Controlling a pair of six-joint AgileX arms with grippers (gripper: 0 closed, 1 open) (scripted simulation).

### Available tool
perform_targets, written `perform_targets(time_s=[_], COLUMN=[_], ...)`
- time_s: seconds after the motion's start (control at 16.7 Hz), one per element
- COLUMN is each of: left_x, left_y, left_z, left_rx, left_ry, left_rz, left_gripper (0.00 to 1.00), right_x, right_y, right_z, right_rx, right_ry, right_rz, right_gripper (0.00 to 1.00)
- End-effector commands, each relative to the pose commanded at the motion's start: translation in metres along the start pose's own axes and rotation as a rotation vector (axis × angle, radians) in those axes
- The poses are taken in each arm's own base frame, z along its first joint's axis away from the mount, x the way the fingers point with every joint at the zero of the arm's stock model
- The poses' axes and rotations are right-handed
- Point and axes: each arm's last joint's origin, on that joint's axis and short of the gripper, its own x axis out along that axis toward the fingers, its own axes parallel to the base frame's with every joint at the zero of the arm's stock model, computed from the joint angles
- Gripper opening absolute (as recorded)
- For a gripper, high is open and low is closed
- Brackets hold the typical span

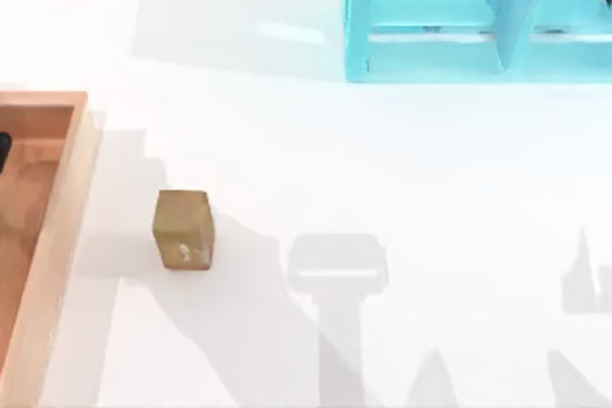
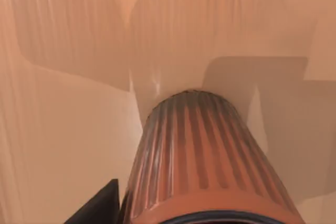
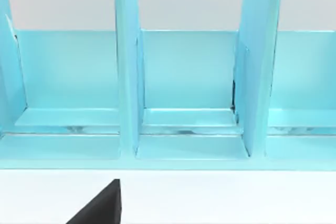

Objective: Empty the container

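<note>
Fingers of the left gripper cannot be judged (one black tip (image 2: pixel 97 208) shows), close beside a dark-red ribbed cup (image 2: pixel 205 161) on the orange-brown floor of the large shallow wooden tray (image 1: pixel 59 207) at the table's left edge. Just beside it stands a small tan block (image 1: pixel 183 228); well apart, a turquoise shelf-like cabinet (image 1: pixel 478 11).

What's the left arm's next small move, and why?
Probably lift the ribbed cup straight up, then carry it over the wooden tray's rim. The left wrist view shows it close over the tray floor, while the block already sits outside on the table.
</note>
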Motion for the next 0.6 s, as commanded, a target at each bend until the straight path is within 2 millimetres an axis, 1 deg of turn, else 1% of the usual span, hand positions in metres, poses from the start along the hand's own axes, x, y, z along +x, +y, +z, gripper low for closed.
perform_targets(time_s=[0.6], left_x=[0.0], left_y=[0.0], left_z=[0.0], left_rx=[0.0], left_ry=[0.0], left_rz=[0.0], left_gripper=[0.17], right_x=[0.0], right_y=[0.0], right_z=[0.0], right_rx=[0.0], right_ry=[0.0], right_rz=[0.0], right_gripper=[1.0])
